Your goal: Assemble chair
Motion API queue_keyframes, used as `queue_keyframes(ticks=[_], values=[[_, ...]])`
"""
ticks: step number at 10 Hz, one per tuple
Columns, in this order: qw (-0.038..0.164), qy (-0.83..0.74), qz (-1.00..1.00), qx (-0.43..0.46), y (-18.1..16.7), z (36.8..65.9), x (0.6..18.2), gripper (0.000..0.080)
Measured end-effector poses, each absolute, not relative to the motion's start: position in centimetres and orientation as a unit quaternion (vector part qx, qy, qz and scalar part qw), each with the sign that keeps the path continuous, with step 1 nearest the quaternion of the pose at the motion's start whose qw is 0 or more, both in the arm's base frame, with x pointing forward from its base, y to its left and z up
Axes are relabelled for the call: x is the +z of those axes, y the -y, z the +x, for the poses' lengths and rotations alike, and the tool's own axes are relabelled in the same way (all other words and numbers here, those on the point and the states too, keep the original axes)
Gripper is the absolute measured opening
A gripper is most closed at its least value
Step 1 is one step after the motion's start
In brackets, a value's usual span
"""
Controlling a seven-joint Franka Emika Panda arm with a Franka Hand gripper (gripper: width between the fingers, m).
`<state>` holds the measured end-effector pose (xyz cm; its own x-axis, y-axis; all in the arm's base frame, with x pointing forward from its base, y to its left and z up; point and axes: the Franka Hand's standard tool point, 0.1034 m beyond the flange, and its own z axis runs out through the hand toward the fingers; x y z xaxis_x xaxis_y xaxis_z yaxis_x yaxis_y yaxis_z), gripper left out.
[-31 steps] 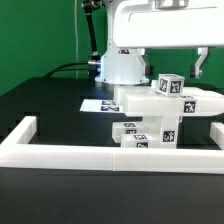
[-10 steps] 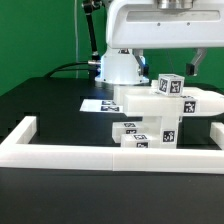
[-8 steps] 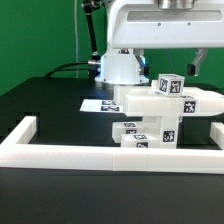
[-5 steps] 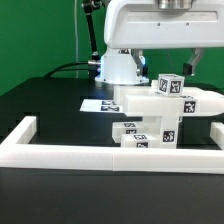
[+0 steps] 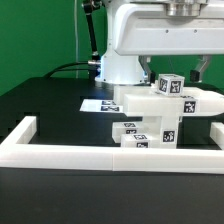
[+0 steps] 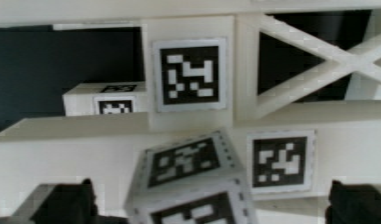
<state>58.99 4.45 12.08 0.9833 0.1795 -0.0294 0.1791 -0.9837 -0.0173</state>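
While the tool (image 5: 173, 68) hangs with fingers (image 5: 203, 67) spread and nothing held, the chair (image 5: 150, 108) stands straight below it, its tagged top block (image 5: 170, 85) lined up under the gap.

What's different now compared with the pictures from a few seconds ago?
Only the arm moved: its head shifted slightly toward the exterior view's right, above the chair. Nothing was taken hold of or let go; the pincer remains open over the tagged block. The chair pieces, the marker board and the white border frame stayed put.
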Motion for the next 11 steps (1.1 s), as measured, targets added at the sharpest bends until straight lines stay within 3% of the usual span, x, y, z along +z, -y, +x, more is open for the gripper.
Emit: queue_keyframes(ticks=[1, 3, 4, 5, 11], values=[[0.007, 0.089, -0.996, 0.015, -4.33, 59.00, 12.09, 0.0649], [0.007, 0.089, -0.996, 0.015, -4.28, 59.00, 12.08, 0.0391], [0.007, 0.088, -0.996, 0.015, -4.24, 59.02, 12.10, 0.0391], [0.007, 0.088, -0.996, 0.015, -4.22, 59.02, 12.10, 0.0286], [0.007, 0.000, -1.000, 0.016, -4.18, 59.02, 12.09, 0.0286]])
